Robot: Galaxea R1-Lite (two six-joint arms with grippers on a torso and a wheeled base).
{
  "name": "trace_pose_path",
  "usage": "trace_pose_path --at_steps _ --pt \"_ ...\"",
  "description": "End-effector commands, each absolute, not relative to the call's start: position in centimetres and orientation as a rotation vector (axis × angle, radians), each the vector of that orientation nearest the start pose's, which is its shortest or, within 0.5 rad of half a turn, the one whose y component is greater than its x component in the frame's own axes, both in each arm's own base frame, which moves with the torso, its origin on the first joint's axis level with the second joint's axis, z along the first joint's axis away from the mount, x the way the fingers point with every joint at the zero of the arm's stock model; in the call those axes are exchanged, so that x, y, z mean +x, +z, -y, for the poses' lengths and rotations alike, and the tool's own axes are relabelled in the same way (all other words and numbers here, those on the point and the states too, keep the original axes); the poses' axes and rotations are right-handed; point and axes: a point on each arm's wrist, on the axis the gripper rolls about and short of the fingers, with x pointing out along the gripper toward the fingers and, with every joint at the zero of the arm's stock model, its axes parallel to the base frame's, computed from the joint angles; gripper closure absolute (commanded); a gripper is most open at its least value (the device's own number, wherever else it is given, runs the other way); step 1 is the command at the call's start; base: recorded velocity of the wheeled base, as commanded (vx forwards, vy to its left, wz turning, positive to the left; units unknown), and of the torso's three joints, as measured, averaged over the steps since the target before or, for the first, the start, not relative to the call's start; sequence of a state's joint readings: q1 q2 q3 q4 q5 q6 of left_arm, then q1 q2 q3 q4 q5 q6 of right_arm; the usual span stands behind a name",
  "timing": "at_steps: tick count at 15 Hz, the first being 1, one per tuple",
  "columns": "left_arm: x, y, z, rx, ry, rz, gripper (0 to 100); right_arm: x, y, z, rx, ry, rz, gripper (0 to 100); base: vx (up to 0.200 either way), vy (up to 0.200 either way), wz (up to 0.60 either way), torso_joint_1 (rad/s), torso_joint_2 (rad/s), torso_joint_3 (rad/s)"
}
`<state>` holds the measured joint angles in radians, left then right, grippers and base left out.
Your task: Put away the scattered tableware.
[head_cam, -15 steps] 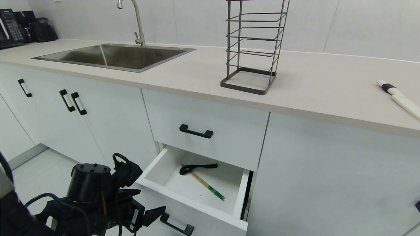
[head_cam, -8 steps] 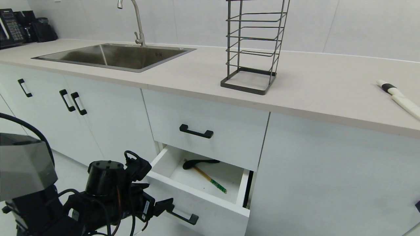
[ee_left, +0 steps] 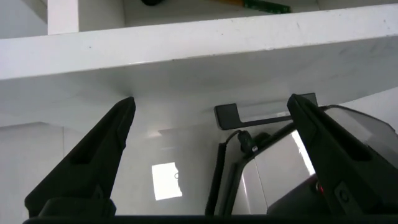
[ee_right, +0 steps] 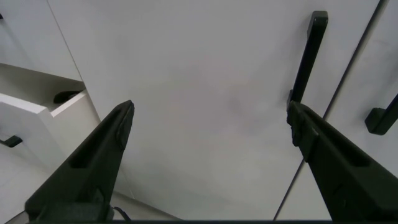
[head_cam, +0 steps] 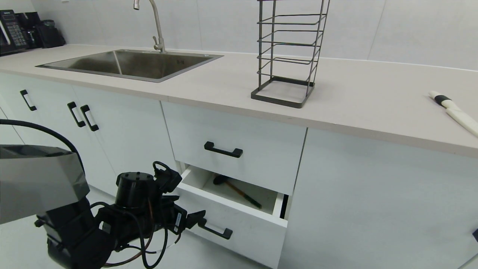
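Drawer (head_cam: 254, 231) slid further shut beneath beige countertop (head_cam: 354, 93).

From the head: looks forward and down from well back, over the worktop (head_cam: 354, 101), the cabinet fronts and the part-open drawer (head_cam: 239, 218). From the left wrist: faces the drawer's front panel from very near, out between the left pincer's (ee_left: 212, 102) fingers. From the right wrist: faces a plain cabinet door (ee_right: 199, 106) close up. Shares the drawer across all three views.
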<state>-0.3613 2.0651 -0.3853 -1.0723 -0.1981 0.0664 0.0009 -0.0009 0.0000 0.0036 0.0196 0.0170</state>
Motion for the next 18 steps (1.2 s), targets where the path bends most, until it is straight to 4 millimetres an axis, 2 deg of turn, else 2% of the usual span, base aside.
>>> trace_pose_path --at_steps 1,8,18 --pt "26.9 2.3 10.6 0.111 -0.560 -0.586 0 -2.3 7.5 0.0 0.018 0.021 -0.006 0 0.000 0.000 0.00 0.000 0.00 0.000" --pt "29.9 2.1 11.5 0.096 -0.554 -0.516 0 -2.3 7.5 0.0 0.017 0.021 -0.003 0 0.000 0.000 0.00 0.000 0.00 0.000" --pt "32.1 2.0 12.2 0.087 -0.550 -0.464 0 -2.3 7.5 0.0 0.018 0.021 -0.005 0 0.000 0.000 0.00 0.000 0.00 0.000"
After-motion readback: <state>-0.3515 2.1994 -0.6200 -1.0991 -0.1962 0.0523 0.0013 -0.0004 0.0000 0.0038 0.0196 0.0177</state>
